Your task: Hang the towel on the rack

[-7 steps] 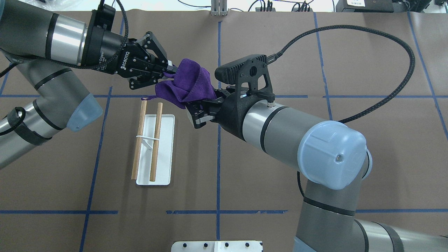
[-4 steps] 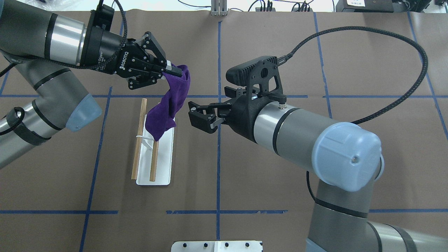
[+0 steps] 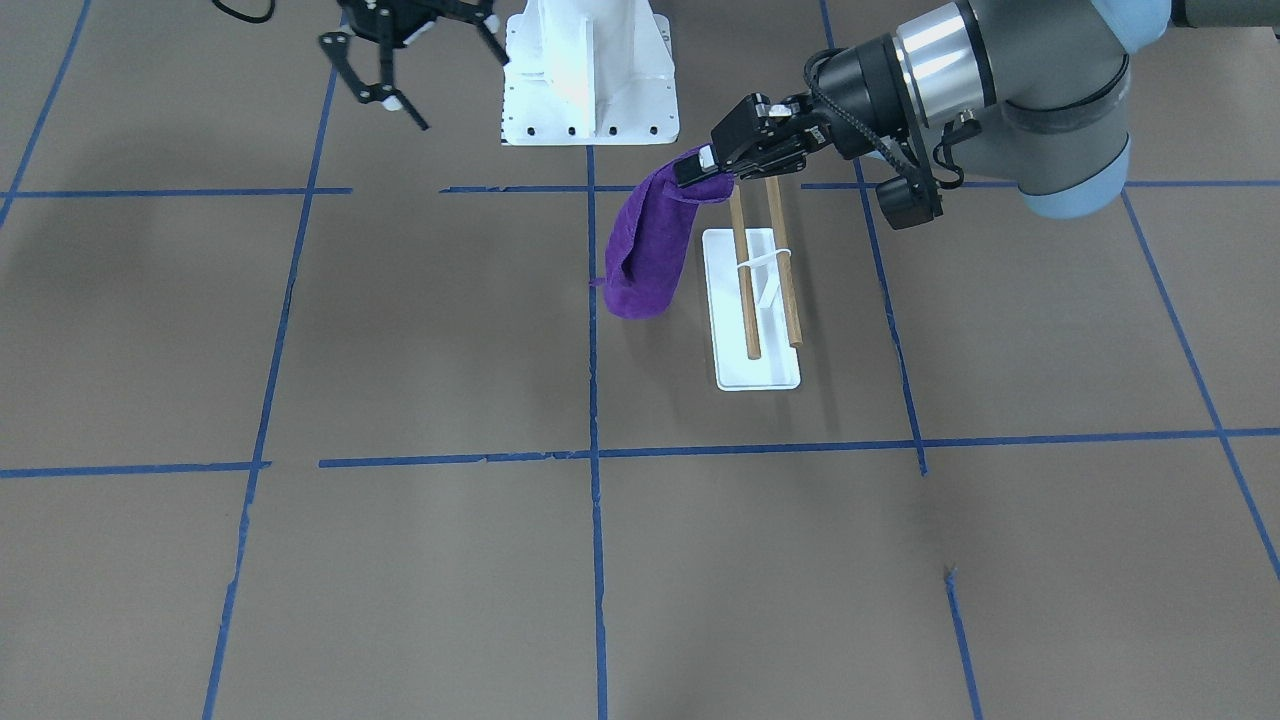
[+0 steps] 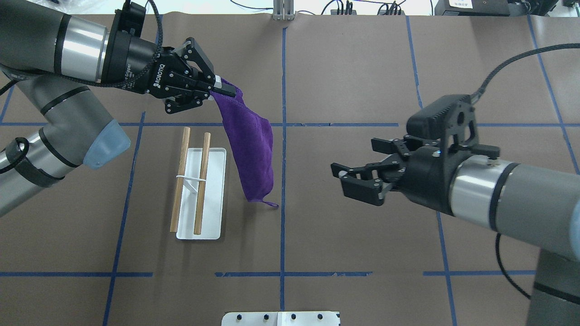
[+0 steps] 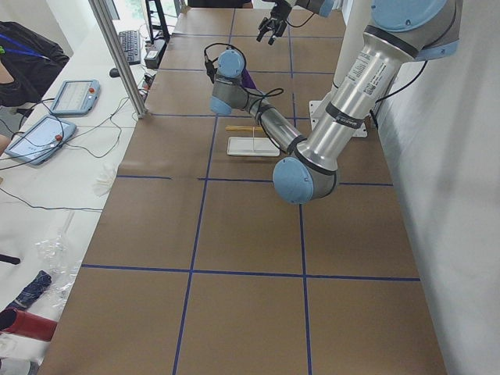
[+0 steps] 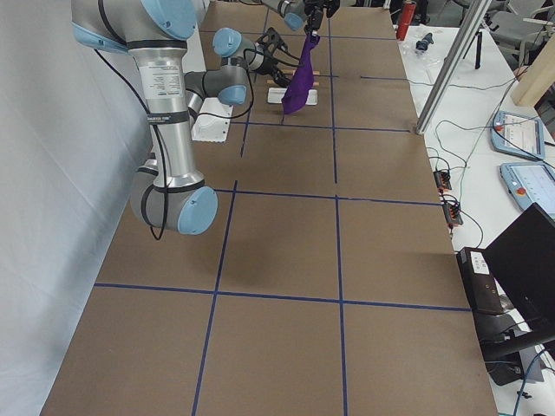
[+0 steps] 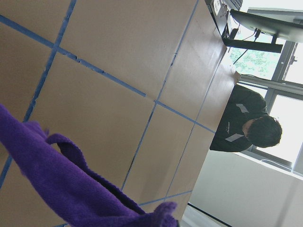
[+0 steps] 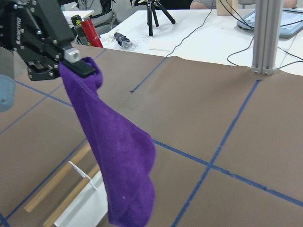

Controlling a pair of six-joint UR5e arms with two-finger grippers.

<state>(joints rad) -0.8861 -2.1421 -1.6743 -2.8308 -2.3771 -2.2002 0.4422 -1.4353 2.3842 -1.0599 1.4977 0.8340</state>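
The purple towel [image 4: 251,145] hangs by one upper corner from my left gripper [image 4: 224,90], which is shut on it above the table. The cloth droops free, its little loop [image 4: 272,204] at the lowest corner. It also shows in the front view [image 3: 650,250] and the right wrist view [image 8: 118,161]. The rack [image 4: 213,199] stands just left of the hanging towel, apart from it, with two brown dowels [image 4: 181,181] over a white base plate. My right gripper [image 4: 340,179] is open and empty, well to the right of the towel.
The white robot pedestal [image 3: 590,70] stands at my side of the table. Blue tape lines [image 4: 283,226] cross the brown tabletop. Cables and an aluminium post [image 4: 282,11] sit along the far edge. A seated person [image 7: 246,123] shows in the left wrist view.
My right gripper let go of the towel and drew back to the right, open. The towel unfolded and now hangs from my left gripper alone, swung to the rack's right side.
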